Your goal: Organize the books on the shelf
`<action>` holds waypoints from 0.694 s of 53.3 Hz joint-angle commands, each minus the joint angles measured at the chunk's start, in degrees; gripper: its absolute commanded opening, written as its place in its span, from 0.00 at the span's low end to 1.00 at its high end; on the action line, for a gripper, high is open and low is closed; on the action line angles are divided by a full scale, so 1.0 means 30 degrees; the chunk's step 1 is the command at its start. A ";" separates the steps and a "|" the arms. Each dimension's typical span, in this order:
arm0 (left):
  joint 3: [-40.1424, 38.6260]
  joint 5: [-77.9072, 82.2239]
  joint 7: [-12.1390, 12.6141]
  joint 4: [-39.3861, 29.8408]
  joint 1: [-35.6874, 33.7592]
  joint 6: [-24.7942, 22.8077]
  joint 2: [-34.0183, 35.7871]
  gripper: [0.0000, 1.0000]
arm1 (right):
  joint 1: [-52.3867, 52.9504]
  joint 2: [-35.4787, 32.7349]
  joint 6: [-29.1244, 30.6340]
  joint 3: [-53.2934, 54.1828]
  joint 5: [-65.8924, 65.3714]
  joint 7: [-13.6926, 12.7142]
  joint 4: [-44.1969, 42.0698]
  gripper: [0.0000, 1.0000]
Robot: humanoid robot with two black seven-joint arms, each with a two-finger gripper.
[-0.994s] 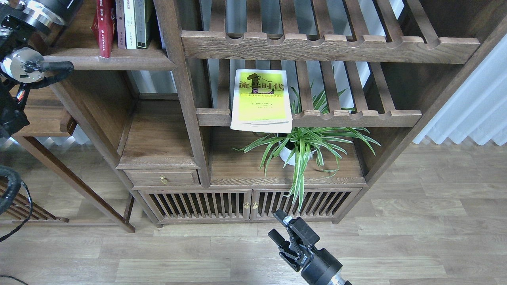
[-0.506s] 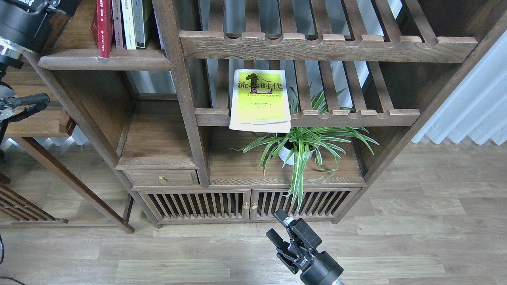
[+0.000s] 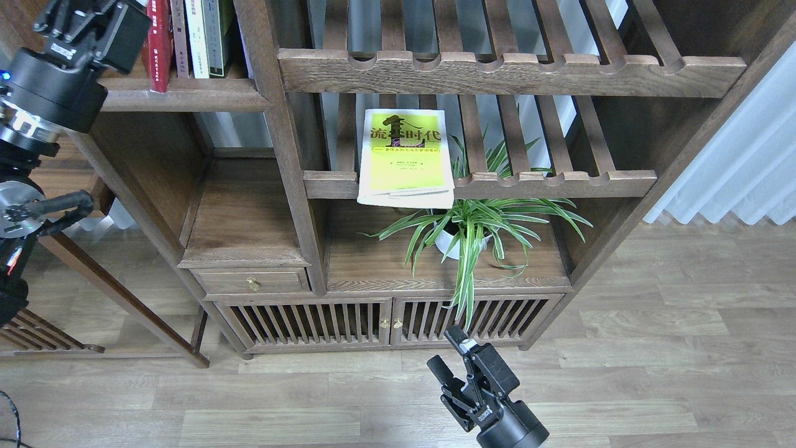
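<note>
A yellow-green book (image 3: 405, 155) with a white border lies flat on a slatted rack, its front edge overhanging the rail. A red book (image 3: 159, 43) stands upright at the left end of a row on the solid dark-brown shelf (image 3: 186, 99), top left, with a thin dark maroon spine (image 3: 180, 37) beside it. My left gripper (image 3: 87, 28) is just left of the red book, seen from behind; its fingers cannot be told apart. My right gripper (image 3: 449, 351) is open and empty, low over the floor in front of the cabinet.
White (image 3: 198, 37) and grey-green (image 3: 217, 34) upright books stand right of the red one. A spider plant (image 3: 472, 230) in a white pot sits under the yellow-green book. A scalloped rail (image 3: 510, 65) runs above it. A side table (image 3: 93, 205) is at left.
My left arm has swung down and to the right, bringing its gripper beside the red book on the shelf. My right gripper has shifted slightly right and down and stays open.
</note>
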 commanded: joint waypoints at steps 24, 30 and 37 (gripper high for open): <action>-0.0149 -0.2479 0.1802 -0.2284 0.7961 0.0000 -0.1563 0.77 | 0.1100 0.0464 0.0000 -0.0772 -0.1117 0.0001 -0.0031 0.97; -0.0120 -0.2508 0.3120 -0.2225 0.9924 0.0000 -0.3203 0.78 | 0.1071 0.0464 0.0000 -0.1328 -0.1381 0.0001 -0.0061 0.97; -0.0383 -0.2683 0.3765 -0.1991 1.2821 0.0000 -0.4784 0.84 | 0.1567 0.0464 0.0000 -0.1475 -0.1615 0.0001 -0.0090 0.97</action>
